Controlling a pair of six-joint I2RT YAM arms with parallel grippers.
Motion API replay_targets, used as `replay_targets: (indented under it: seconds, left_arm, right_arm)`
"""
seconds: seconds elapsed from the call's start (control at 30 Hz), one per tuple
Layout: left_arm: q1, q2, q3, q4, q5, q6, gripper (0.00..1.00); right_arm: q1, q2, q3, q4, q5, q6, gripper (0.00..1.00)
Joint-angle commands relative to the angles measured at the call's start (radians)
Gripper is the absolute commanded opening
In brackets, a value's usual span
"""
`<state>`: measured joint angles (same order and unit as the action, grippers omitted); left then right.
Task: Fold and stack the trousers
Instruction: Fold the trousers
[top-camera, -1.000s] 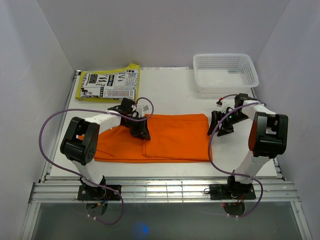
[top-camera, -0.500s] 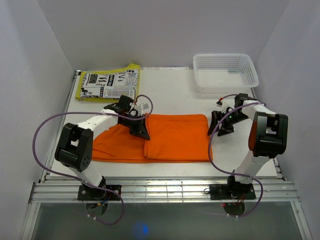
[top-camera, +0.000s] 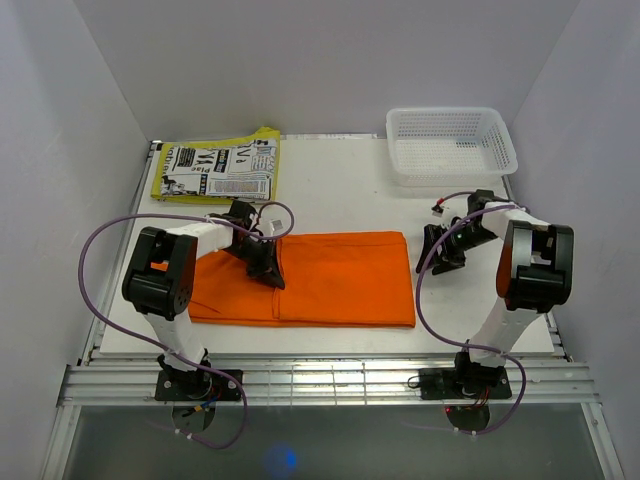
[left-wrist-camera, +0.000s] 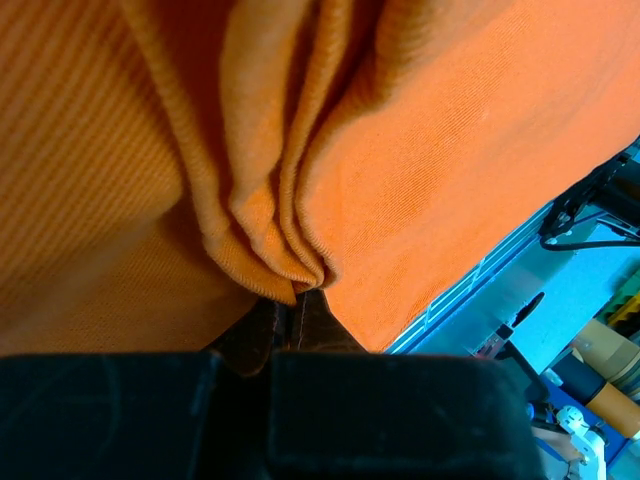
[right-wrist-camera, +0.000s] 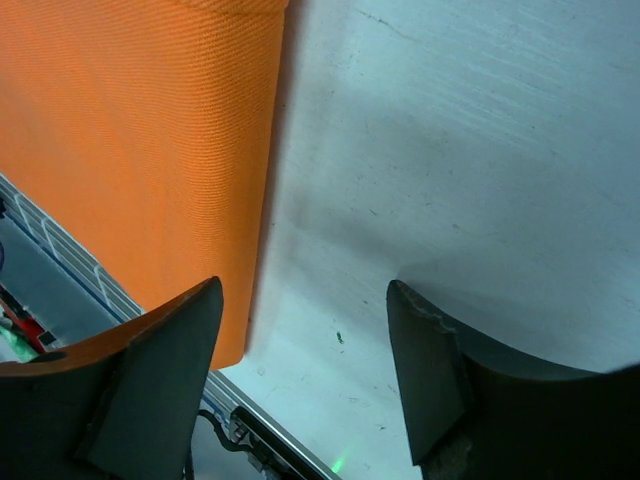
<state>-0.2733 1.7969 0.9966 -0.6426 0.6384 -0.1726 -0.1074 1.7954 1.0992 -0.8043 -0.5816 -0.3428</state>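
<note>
Several folds of the trousers are pinched in the left gripper's jaws. The right gripper's jaws are held spread — over the bench, just beside the cloth's edge.

Flat white table carrying bright orange cloth trousers near the front (spread wide), yellow-edged black-and-white printed paper far left, white mesh basket far right.
</note>
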Motion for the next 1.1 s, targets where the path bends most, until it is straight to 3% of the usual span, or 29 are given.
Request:
replay_targets:
  seconds: [0.0, 0.2, 0.37, 0.47, 0.5, 0.57, 0.6, 0.63, 0.77, 1.07]
  left_arm:
    - [-0.007, 0.032, -0.029, 0.063, -0.077, 0.039, 0.0]
    - [-0.007, 0.035, -0.009, 0.057, -0.118, 0.045, 0.03]
    - [-0.007, 0.045, 0.02, 0.047, -0.125, 0.056, 0.11]
    - [-0.007, 0.044, 0.031, 0.047, -0.128, 0.068, 0.21]
    - [-0.007, 0.036, 0.033, 0.046, -0.129, 0.085, 0.25]
    - [-0.007, 0.024, 0.042, 0.037, -0.15, 0.097, 0.43]
    - [-0.007, 0.004, 0.045, 0.032, -0.157, 0.113, 0.48]
    - [-0.006, -0.008, 0.045, 0.02, -0.16, 0.119, 0.53]
    - [0.029, -0.105, 0.059, -0.022, -0.169, 0.14, 0.78]
    - [0.196, -0.322, 0.08, -0.127, -0.167, 0.208, 0.83]
  right_arm:
    - [0.0, 0.028, -0.001, 0.022, -0.052, 0.004, 0.69]
    - [0.023, 0.105, 0.014, 0.048, -0.141, 0.044, 0.56]
    - [0.064, 0.142, 0.001, 0.083, -0.158, 0.065, 0.52]
    - [0.083, 0.17, -0.002, 0.105, -0.153, 0.082, 0.5]
    - [0.089, 0.177, -0.004, 0.112, -0.159, 0.083, 0.44]
    - [0.087, 0.196, 0.001, 0.122, -0.155, 0.096, 0.3]
    - [0.087, 0.2, 0.005, 0.126, -0.152, 0.097, 0.1]
    - [0.086, 0.2, 0.01, 0.125, -0.149, 0.1, 0.08]
    - [0.069, 0.157, 0.025, 0.12, -0.138, 0.1, 0.08]
    - [-0.153, 0.104, 0.119, -0.07, -0.043, -0.08, 0.08]
